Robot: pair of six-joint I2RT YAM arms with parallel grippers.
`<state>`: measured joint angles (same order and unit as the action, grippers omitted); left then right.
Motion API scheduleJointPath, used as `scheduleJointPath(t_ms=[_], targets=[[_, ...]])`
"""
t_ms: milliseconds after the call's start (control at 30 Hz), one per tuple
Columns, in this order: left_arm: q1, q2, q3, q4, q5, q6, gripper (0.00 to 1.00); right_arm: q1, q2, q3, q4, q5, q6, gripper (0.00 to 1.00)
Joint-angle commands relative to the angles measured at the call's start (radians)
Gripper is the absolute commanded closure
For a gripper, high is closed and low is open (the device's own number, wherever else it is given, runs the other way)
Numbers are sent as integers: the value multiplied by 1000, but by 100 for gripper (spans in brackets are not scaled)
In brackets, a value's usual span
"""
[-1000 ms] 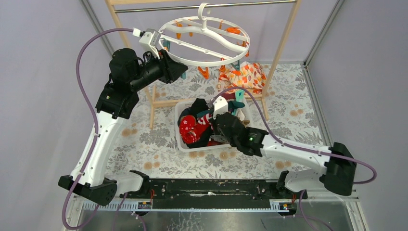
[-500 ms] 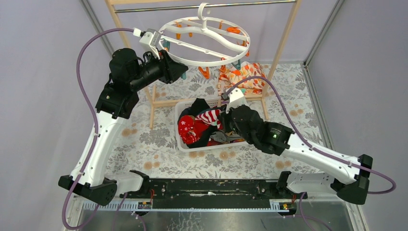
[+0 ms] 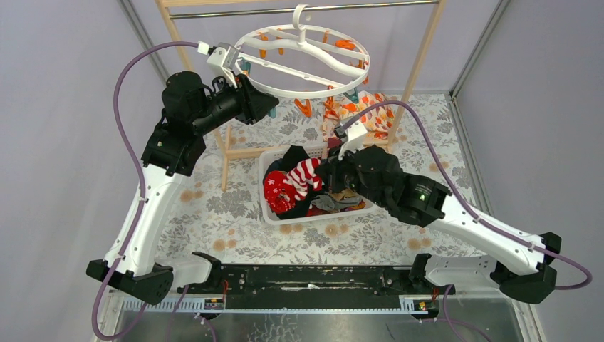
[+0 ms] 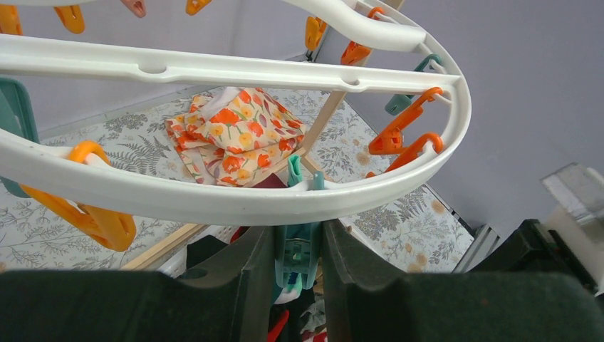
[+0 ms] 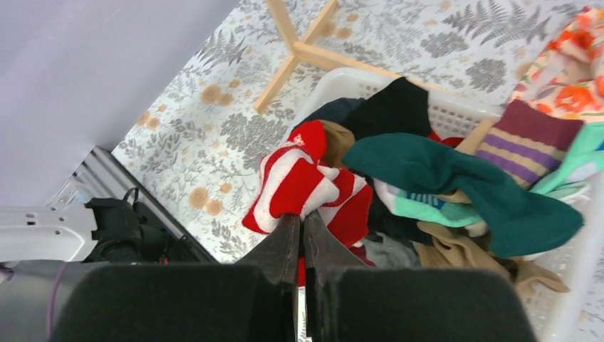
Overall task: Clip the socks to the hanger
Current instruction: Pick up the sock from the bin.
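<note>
Pinching striped sock (image 3: 300, 177) (long axis leftward), right gripper (image 5: 300, 219)

Bright even light, soft shadows; near fingers (image 4: 249, 285) perhaps blurred.

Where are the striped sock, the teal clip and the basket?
striped sock (image 5: 299, 187): right wrist view, on its red-and-white middle fold.
teal clip (image 4: 298, 251): left wrist view, on its lower body.
basket (image 5: 463, 100): right wrist view, on its far white rim.
</note>
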<state>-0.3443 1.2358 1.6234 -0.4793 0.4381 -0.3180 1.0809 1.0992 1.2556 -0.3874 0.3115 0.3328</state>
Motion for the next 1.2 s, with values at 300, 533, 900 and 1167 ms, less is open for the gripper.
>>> scheduleJointPath(t_ms=[300,533,900,1167], targets=[[4,-24,-3,22,18,5,100,-52,90,-134,206,104,167,100],[4,-25,6,25,15,6,100,-117,111,-256,276,244,48,90],[5,-26,13,14,24,9,100,-36,42,-343,413,267,-458,0],[4,-6,34,-6,42,-2,100,89,-27,-397,345,108,-862,0]])
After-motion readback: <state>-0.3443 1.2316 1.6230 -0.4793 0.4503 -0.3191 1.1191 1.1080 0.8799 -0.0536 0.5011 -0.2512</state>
